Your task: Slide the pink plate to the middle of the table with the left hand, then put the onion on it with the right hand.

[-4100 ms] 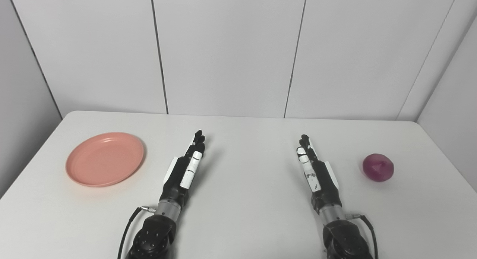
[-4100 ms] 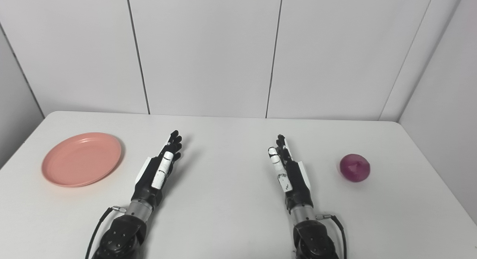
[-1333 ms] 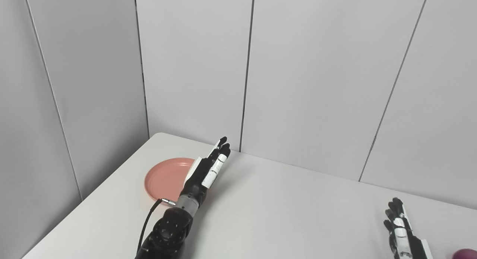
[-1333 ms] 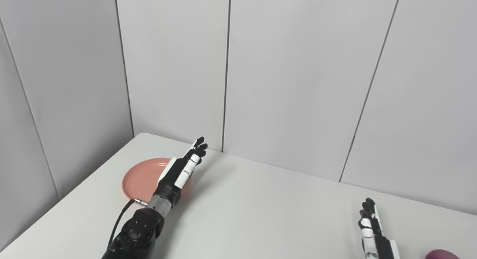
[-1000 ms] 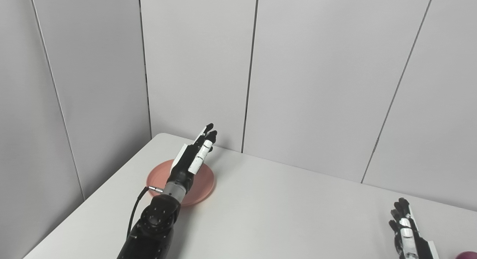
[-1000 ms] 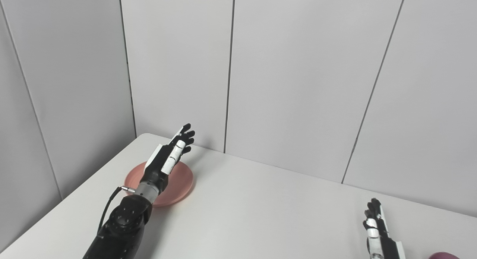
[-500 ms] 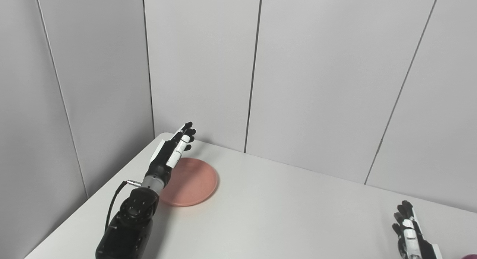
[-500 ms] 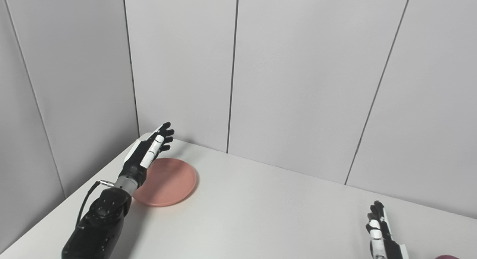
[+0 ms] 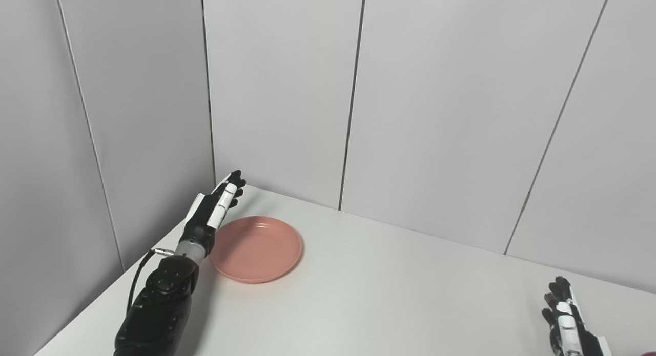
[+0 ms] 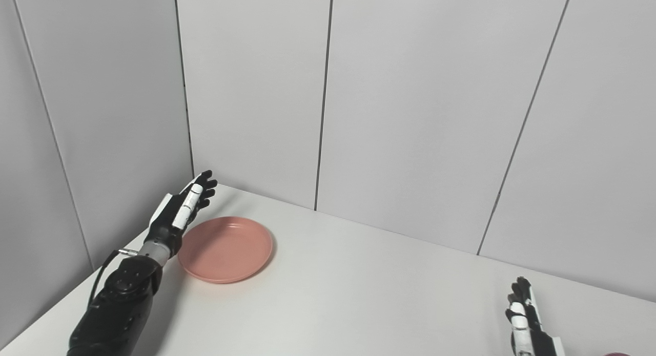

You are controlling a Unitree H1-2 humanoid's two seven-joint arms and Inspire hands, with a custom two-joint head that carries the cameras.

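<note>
Left hand had crossed over the plate to its outer side, fingers straight, holding nothing, apparently ready to push it inward. Right hand waited flat, fingers extended, empty

Matt, smooth white surface, faintly sheened. Pink plate at 9 o'clock: smooth plastic look, soft satin gloss. Left hand: black and white hard plastic shells, metal wrist ring. Right hand alike. Matt grey wall panels.
</note>
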